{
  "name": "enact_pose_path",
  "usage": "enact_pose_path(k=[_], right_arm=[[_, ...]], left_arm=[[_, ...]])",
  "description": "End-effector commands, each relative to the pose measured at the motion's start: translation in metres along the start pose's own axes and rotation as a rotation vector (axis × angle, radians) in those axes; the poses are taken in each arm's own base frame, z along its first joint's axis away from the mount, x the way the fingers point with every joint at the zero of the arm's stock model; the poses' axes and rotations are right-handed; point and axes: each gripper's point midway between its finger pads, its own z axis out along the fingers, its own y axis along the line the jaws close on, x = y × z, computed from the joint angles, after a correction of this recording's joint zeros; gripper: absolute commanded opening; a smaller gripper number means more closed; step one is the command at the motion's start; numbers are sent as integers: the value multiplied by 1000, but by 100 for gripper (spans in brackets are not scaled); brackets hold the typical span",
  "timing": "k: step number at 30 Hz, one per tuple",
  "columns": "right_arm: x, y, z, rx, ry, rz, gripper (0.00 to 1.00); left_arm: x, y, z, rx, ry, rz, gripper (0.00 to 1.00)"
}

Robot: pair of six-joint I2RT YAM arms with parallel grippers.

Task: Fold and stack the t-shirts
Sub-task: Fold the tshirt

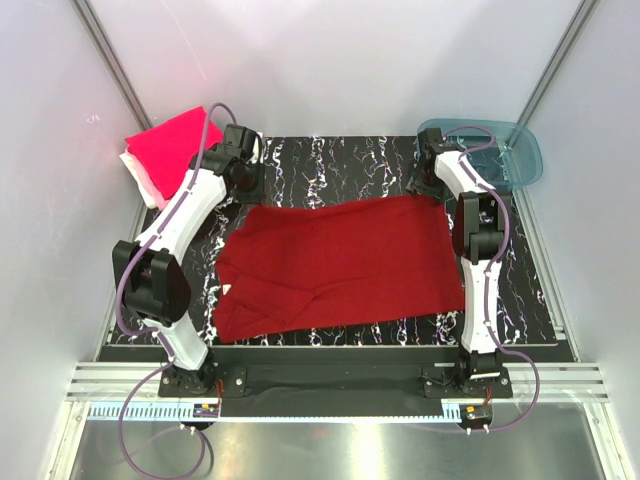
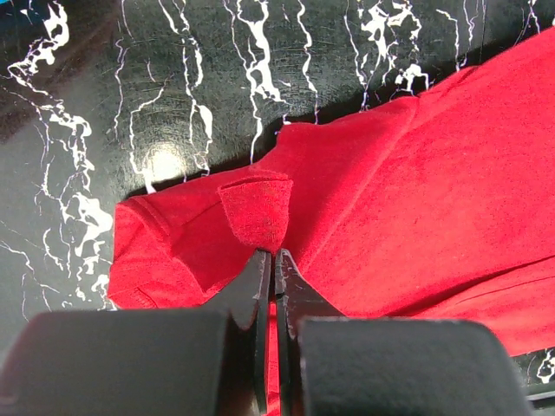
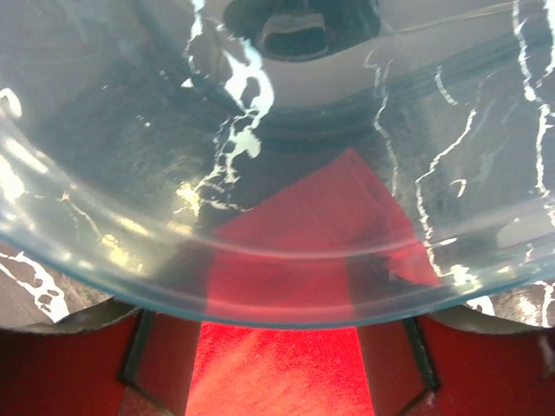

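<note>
We note the left gripper (image 2: pixel 271 260) clenched on a fold of the dark red shirt (image 2: pixel 416 199) near the table's (image 1: pixel 330 160) far edge. Right gripper (image 3: pixel 276 373) released, beside the teal tub (image 3: pixel 260 260).

Top view's bright and even, soft light from above, just faint shadows under the arms. Left wrist cam is sharp on the dark red shirt (image 2: pixel 416 217), one round glare blob on the glossy table (image 2: pixel 165 160), left gripper (image 2: pixel 272 256) blurry up close. Right wrist cam is hazy through the teal tub (image 3: pixel 260 260), streaky reflections everywhere.
</note>
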Motion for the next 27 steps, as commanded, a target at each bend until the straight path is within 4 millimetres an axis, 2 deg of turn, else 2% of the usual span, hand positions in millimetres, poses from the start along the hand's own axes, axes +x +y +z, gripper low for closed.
enact_pose_path(k=[1,5,9,13,14,18,20,24,27], right_arm=[[-22,-28,-6,63,-56,16,69],[-24,-36,-1,69,-44,34,69],[-33,-38,-9,41,-79,58,68],[-35,-32,-11,5,-74,60,49],[-32,-30,-7,0,-61,64,37],[-19,-23,2,-32,-13,66,10],[-17,-25,1,-33,-13,68,0],[-17,-24,-10,-53,-14,70,0],[-21,-23,-29,-77,-18,71,0]], left_arm=[[-15,3,-16,0,-72,7,0],[-15,5,-15,-5,-70,4,0],[-17,10,-16,-30,-78,2,0],[-18,10,-18,-24,-82,0,0],[-18,10,-19,-23,-82,-1,0],[-16,9,-15,-16,-74,-1,0],[-15,10,-12,-17,-68,0,0],[-15,10,-8,-18,-65,-1,0],[-18,10,-9,-32,-72,-4,0]])
